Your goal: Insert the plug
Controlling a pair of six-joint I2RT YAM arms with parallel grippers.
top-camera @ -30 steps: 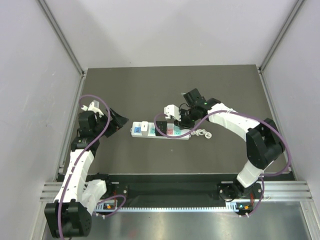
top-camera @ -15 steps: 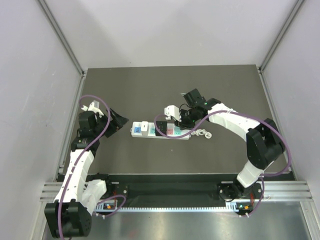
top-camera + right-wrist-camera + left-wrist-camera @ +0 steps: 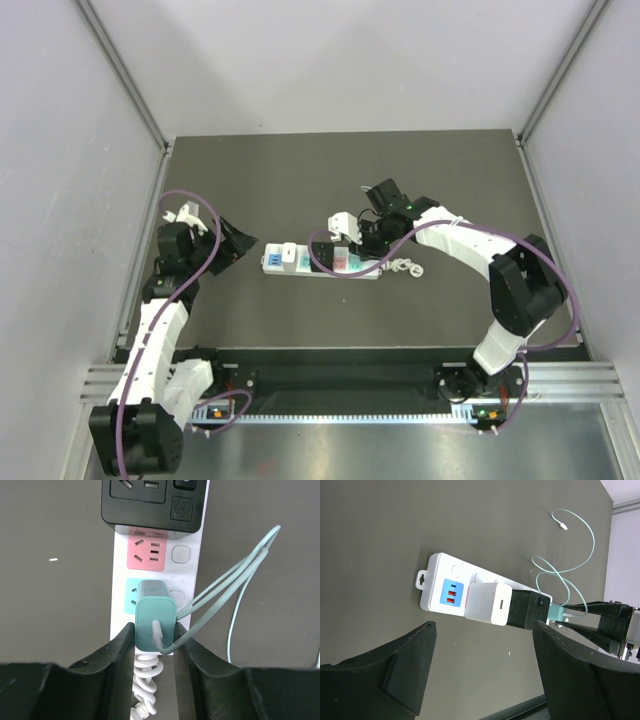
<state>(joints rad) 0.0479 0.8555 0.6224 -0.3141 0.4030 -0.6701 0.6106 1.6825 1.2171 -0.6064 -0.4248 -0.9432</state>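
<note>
Your dark worktop point(image 3: 300, 170) lies open behind and in front of the white power strip point(image 3: 290, 262), which sits well off every edge. Your left claw point(image 3: 484, 627) hangs spread wide and holds nothing, near the strip's left end. Your right claw point(image 3: 155, 630) is clenched on the teal plug point(image 3: 156, 617) — over the teal socket point(image 3: 131, 596), beside the pink socket point(image 3: 146, 555). The round mark on the black adapter point(image 3: 150, 500) is too small to read.

A teal plug point(image 3: 155, 615) stands on the teal socket point(image 3: 131, 596) of the flat white power strip point(image 3: 195, 575).
</note>
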